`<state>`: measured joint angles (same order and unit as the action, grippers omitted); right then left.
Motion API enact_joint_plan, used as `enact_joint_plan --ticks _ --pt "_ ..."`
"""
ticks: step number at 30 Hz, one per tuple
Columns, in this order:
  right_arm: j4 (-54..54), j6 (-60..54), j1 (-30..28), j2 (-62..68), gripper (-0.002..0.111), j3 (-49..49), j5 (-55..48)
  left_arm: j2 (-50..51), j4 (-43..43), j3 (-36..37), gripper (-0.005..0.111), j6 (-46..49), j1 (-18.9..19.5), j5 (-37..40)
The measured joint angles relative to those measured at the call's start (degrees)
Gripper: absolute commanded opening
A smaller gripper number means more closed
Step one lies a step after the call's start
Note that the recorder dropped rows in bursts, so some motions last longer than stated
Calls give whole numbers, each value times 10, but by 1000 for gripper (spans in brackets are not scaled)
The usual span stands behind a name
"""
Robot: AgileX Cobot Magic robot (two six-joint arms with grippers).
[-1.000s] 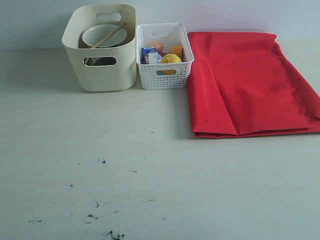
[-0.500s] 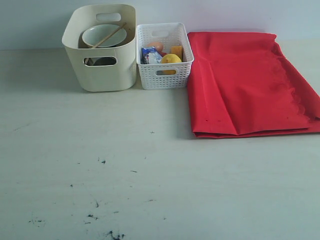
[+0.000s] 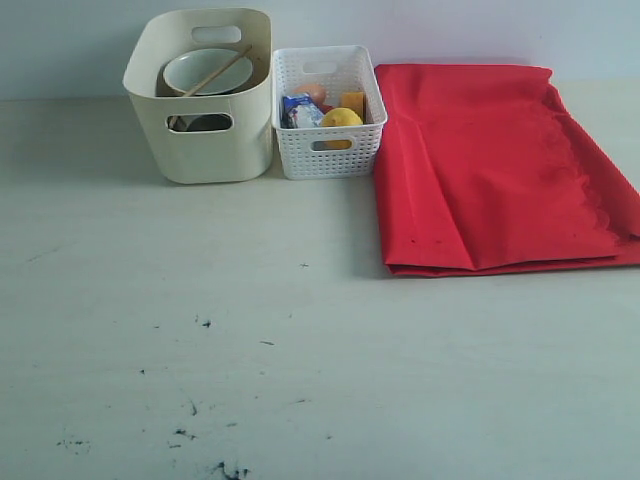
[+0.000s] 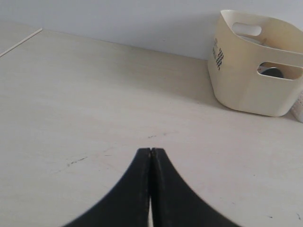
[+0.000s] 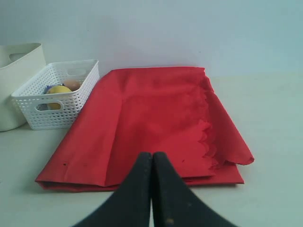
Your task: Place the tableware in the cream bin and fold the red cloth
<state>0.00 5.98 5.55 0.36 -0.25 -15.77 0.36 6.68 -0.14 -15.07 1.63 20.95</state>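
Cloth (image 5: 151,123) lies straight ahead of the right pincer (image 5: 151,153), whose jaws are pressed together on nothing. It is already doubled over, the scalloped edge on top, and its long axis seems to run from the near side of the desk (image 3: 300,350) toward the far edge. The right arm is clearly the nearer one for it. The left pincer (image 4: 150,149), likewise pressed shut and empty, faces the bin (image 4: 246,85) across bare desk, well apart from it.

Count, going back:
- One cloth, reaching from mid-desk to the far right.
- One bin at the far edge, left of the middle.
- One white basket (image 3: 330,155) of food, touching or just beside the bin and the cloth.
- One bowl (image 3: 200,75) in the bin.
- Chopsticks (image 3: 215,72) across the bowl; one stick or two, I cannot tell.

No tableware lies on the desk, so the task looks all but finished.
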Motion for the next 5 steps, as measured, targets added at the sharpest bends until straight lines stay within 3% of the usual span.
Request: enact_joint_plan --ticks 5 --pt "0 0 0 0 0 0 0 0 0 0 0 0 0 0"
